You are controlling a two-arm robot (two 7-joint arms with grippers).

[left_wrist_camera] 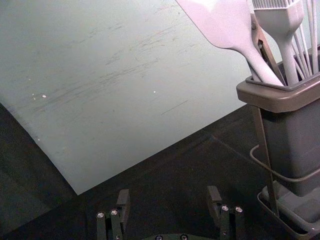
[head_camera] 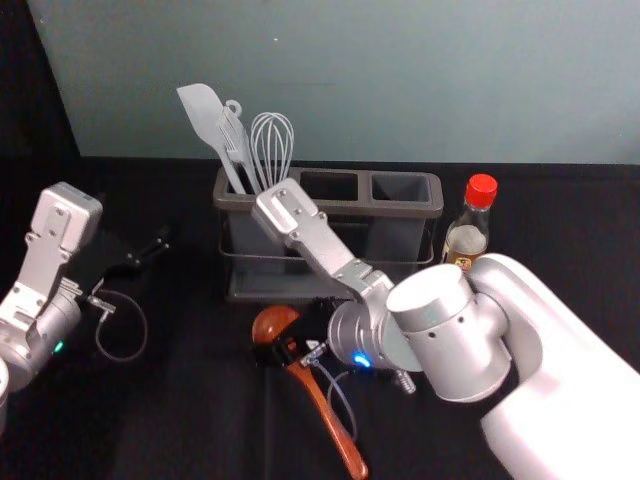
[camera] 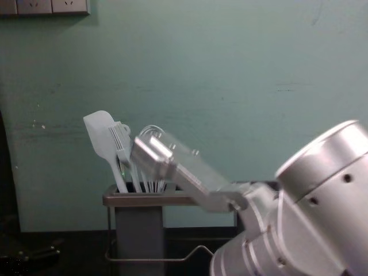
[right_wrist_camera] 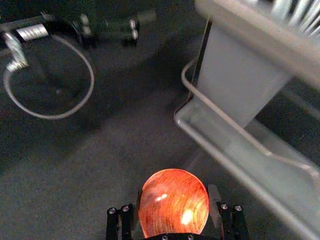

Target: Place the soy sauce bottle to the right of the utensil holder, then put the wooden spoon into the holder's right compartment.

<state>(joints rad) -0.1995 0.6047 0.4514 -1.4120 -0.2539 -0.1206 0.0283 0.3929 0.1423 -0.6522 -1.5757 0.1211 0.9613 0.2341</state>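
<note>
The wooden spoon (head_camera: pixel 330 425) is in my right gripper (head_camera: pixel 280 352), in front of the grey utensil holder (head_camera: pixel 262 288). Its handle slants down toward the robot in the head view. In the right wrist view, the round spoon bowl (right_wrist_camera: pixel 173 202) sits between the fingertips of my right gripper (right_wrist_camera: pixel 174 205), which is shut on the spoon. The soy sauce bottle (head_camera: pixel 467 238), red-capped, stands upright to the right of the holder. My left gripper (head_camera: pixel 145 258) is parked left of the holder; in the left wrist view this left gripper (left_wrist_camera: pixel 169 200) is open with nothing between its fingers.
A white spatula (head_camera: pixel 208 120), a brush and a whisk (head_camera: pixel 272 145) stand in the holder's left compartment. The right arm reaches across in front of the holder's right half, close to the bottle. A wall rises behind the black-covered table (head_camera: pixel 180 420).
</note>
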